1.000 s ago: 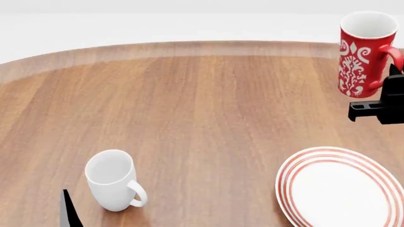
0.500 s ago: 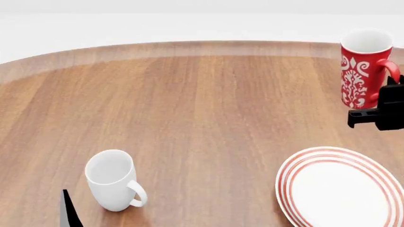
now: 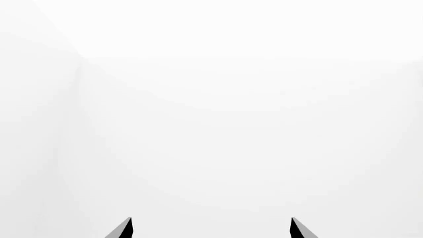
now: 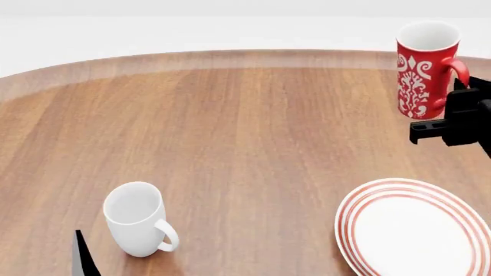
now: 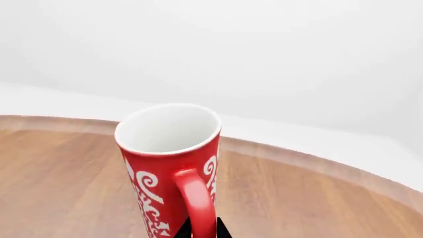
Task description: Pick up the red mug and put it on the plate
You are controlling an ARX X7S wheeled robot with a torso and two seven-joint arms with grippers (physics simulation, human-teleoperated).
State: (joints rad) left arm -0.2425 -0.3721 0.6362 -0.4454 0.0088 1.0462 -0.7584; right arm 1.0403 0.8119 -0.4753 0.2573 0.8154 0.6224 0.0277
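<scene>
Above the glossy wooden table, right gripper apparently pinches the slim red mug handle.

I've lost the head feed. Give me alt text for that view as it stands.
The red mug is held upright above the far right of the wooden table, with the right hand at its handle. The plate lies nearer, at the bottom right, with nothing on it; a white mug stands at the bottom left.
</scene>
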